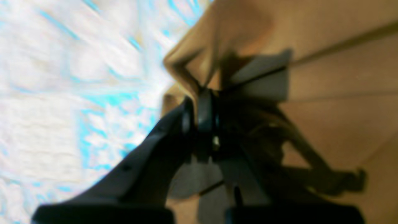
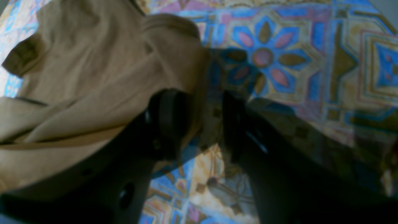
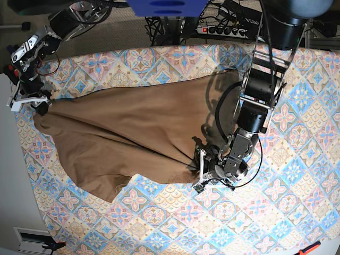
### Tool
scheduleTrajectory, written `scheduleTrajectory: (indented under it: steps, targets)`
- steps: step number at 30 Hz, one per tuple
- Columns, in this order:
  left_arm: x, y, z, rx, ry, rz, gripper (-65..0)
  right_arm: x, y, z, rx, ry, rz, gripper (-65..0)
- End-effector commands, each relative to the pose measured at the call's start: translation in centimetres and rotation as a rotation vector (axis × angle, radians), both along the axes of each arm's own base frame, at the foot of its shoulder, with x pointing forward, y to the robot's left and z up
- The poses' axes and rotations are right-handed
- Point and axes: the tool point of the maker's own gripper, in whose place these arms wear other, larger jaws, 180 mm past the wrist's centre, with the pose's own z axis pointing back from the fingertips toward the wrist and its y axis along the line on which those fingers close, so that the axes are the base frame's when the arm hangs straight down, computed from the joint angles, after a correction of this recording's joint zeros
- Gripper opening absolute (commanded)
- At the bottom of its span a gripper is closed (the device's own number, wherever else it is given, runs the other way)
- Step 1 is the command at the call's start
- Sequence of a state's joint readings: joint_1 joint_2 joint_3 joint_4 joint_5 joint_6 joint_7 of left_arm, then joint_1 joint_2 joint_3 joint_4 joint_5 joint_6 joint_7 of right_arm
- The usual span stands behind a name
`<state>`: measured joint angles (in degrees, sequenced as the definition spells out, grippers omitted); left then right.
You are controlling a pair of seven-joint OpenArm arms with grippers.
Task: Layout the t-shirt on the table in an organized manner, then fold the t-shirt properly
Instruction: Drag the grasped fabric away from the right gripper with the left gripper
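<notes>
The tan-brown t-shirt lies spread and wrinkled across the left half of the patterned table. My left gripper sits at the shirt's lower right edge. In the left wrist view this gripper is shut, pinching a raised fold of the t-shirt. My right gripper is at the shirt's far left corner near the table's edge. In the right wrist view it stands open, tablecloth showing between the jaws and the edge of the t-shirt lying against the left finger.
A dark device with cables lies off the table's left edge. A blue object hangs at the top of the base view. The table's left edge runs close to my right gripper. An orange-handled tool lies at the bottom right.
</notes>
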<state>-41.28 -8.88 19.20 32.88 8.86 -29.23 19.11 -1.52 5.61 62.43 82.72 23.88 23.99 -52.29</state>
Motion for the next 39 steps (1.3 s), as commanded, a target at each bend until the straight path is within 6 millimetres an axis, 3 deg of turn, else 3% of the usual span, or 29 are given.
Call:
scheduleTrajectory:
  steps: [1,3,6,8,14,15,19,23,25,28,32,39]
  targets:
    - [2.7,0.3,2.7,-0.02,-0.066,0.037,-65.0,0.3,-0.9,1.5,-0.035,-0.038,-0.001,-44.0]
    - [3.4,0.9,2.6,-0.024,-0.086,0.091,-62.7,0.3,-0.9,1.5,-0.035,-0.038,-0.001,-44.0]
    - [4.5,1.7,3.2,-0.034,-0.17,0.159,-45.5,0.3,-0.9,1.5,-0.035,-0.038,-0.001,-44.0]
    - [5.5,2.7,4.1,-0.036,-0.246,0.212,-41.0,0.3,-0.9,1.5,-0.035,-0.038,-0.001,-44.0]
    - [6.4,4.4,4.9,0.009,-0.307,0.272,-40.4,0.3,-0.9,1.5,-0.035,-0.038,-0.001,-44.0]
    - [6.5,5.6,5.1,0.024,-0.315,0.287,-40.4,0.3,-0.9,1.5,-0.035,-0.038,-0.001,-44.0]
    - [7.3,7.0,6.4,0.019,-0.351,0.328,-37.1,0.3,-0.9,1.5,-0.035,-0.038,-0.001,-44.0]
    - [8.3,11.7,8.7,0.007,-0.418,0.49,-31.4,0.3,-0.9,1.4,-0.034,-0.037,-0.001,-44.0]
    - [9.1,13.9,10.9,-0.024,-0.459,0.57,-31.2,0.3,-0.9,1.4,-0.034,-0.037,-0.001,-44.0]
    - [9.4,16.6,12.3,-0.091,-0.481,0.68,-31.1,0.3,-0.9,1.4,-0.034,-0.036,-0.001,-44.0]
    - [9.5,17.3,13.4,-0.109,-0.512,0.699,-31.1,0.4,-1.0,2.0,-0.051,-0.046,0.001,-44.0]
    - [6.6,16.2,10.8,-0.065,-0.48,0.667,-31.5,0.3,-0.8,3.3,-0.082,-0.029,0.027,-44.0]
